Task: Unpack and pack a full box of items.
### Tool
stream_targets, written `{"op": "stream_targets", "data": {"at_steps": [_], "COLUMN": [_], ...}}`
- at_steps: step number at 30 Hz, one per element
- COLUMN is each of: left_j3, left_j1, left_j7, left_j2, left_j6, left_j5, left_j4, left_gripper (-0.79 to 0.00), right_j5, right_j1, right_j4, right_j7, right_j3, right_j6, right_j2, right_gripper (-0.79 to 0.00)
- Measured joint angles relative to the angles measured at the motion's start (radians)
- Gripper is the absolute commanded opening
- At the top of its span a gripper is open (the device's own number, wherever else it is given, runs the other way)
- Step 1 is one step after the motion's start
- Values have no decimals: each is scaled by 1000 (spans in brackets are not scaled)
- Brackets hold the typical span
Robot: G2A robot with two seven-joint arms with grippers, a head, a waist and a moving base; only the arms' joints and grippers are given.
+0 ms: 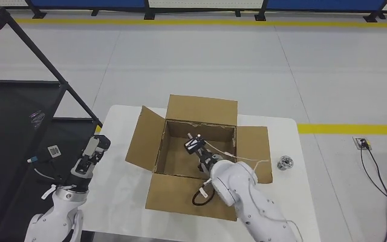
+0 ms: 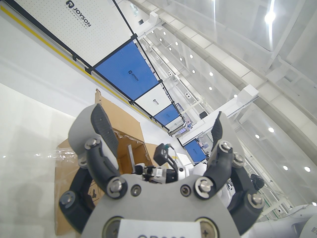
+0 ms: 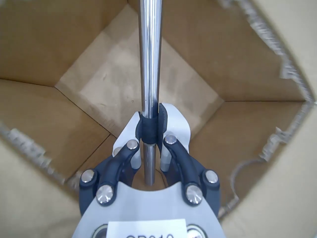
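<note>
**A:** What carries everything?

**B:** A white table (image 1: 124, 193). An open cardboard box (image 1: 172, 193) sits on its middle, reaching almost to the far edge. All four flaps are folded outward, and the near flap lies flat toward the near edge.

**A:** What is inside the box?

**B:** The right wrist view shows bare brown walls (image 3: 223, 50) and a bare floor, with torn tape along the rims. The right arm reaches in from the near right side of the table.

**A:** What about its end effector?

**B:** The right end effector (image 3: 151, 117) is down inside the box, fingers clamped narrow on a steel rod (image 3: 149, 38). It holds the rod near its middle. One end points down into the box, and the part beyond the fingers rises up toward the wrist camera.

**A:** And the other arm?

**B:** The left end effector (image 2: 158, 111) hangs at the left edge of the table, apart from the box's left flap. It is tilted upward, its fingers spread wide with nothing between them.

**A:** Is anything smaller lying about?

**B:** A small round metal part (image 1: 285, 163) lies on the table near the right edge, just beside the box's right flap but not touching it.
</note>
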Motion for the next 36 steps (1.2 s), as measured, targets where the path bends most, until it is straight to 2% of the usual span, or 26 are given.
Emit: {"op": "stream_targets", "data": {"at_steps": [4, 7, 14, 18, 23, 28, 32, 36], "left_j3": [0, 0, 0, 0, 0, 0, 0, 0], "left_j1": [0, 0, 0, 0, 0, 0, 0, 0], "left_j7": [0, 0, 0, 0, 0, 0, 0, 0], "left_j2": [0, 0, 0, 0, 0, 0, 0, 0], "left_j6": [0, 0, 0, 0, 0, 0, 0, 0], "left_j5": [0, 0, 0, 0, 0, 0, 0, 0], "left_j4": [0, 0, 0, 0, 0, 0, 0, 0], "left_gripper": [0, 0, 0, 0, 0, 0, 0, 0], "right_j5": [-23, -15, 81, 167, 313, 470, 553, 606], "right_j1": [-119, -223, -525, -684, -810, -814, -717, -601], "right_j4": [-176, -301, -575, -661, -661, -561, -411, -212], "right_j7": [-104, -204, -457, -554, -583, -552, -430, -371], "right_j3": [82, 150, 353, 471, 637, 772, 845, 863], "right_j6": [-11, 20, 72, 96, 104, 86, 40, -8], "right_j2": [20, 32, 55, 61, 66, 72, 87, 100], "right_gripper": [-785, -785, -785, -785, -785, -785, -785, -785]}}
